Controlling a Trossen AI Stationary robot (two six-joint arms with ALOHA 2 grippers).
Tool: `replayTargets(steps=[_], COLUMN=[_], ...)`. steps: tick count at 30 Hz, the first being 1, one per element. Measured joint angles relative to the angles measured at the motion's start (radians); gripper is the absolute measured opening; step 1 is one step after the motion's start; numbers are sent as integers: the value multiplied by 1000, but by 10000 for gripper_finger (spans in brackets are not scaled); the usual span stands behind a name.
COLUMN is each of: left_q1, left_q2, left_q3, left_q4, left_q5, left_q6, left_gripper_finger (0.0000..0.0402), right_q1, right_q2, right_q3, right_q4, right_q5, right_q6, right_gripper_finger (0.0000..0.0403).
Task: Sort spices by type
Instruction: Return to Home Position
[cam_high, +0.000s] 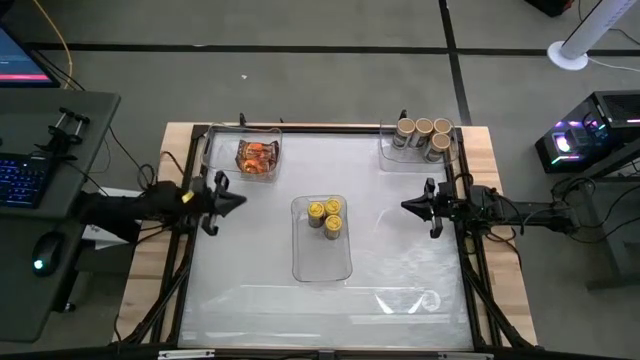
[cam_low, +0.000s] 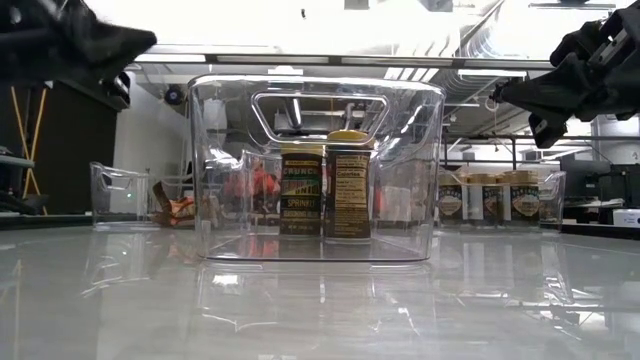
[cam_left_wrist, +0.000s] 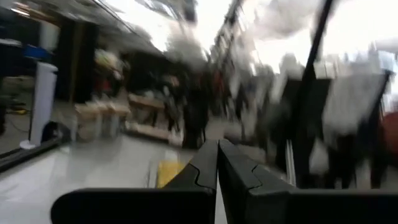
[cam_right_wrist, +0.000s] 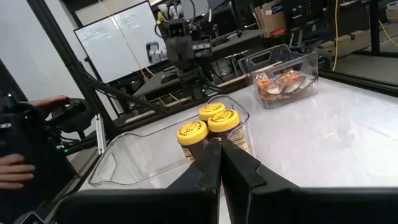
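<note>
Your left end effector (cam_high: 238, 200) is hovering over the left-centre of the tabletop (cam_high: 400, 280) in the high view. Its two fingers (cam_left_wrist: 205, 165) are pressing flat together, clenched on nothing. Your right end effector (cam_high: 406, 207) is hovering at right-centre, facing inward, with its fingers (cam_right_wrist: 208, 163) likewise squeezed together and carrying nothing. In the low view both are showing only in the upper corners of the frame, well above the tray rims and touching nothing.

Between the two tips, the middle clear tray (cam_high: 320, 262) is lying lengthwise at frame centre, with a gap of bare surface on each side of it. Three yellow-lidded jars (cam_high: 326, 215) are standing upright in the tray's upper half, bunched against one another.

Farther out, the left clear tray (cam_high: 222, 150) is sitting at the upper left of the tabletop and holding the orange-red packets (cam_high: 257, 157), piled toward its right end. The right clear tray (cam_high: 388, 155) is sitting in the upper right corner, with the beige-lidded jars (cam_high: 425, 133) clustered upright inside it. Both trays are lying close to the top edge.

You are getting the most room along the lower part of the frame, where a wide band of glossy tabletop is running from side to side. Dark frame struts are slanting from each arm's base toward the lower corners, narrowing that band at its ends.
</note>
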Motion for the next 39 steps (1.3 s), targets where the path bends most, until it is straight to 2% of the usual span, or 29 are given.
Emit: replayTargets(steps=[3,6,39], left_q1=[-2,3,16], left_q2=[0,1,8], left_q3=[0,2,3], left_q4=[-122,-208,-208], left_q5=[66,87,78], left_q6=[113,187,198], left_gripper_finger=[1,1,1], right_q1=[0,0,0], right_q2=[0,0,2], right_q3=[0,0,1], right_q4=[0,0,0], right_q5=[0,0,0], right_q6=[0,0,0], right_gripper_finger=[2,2,2])
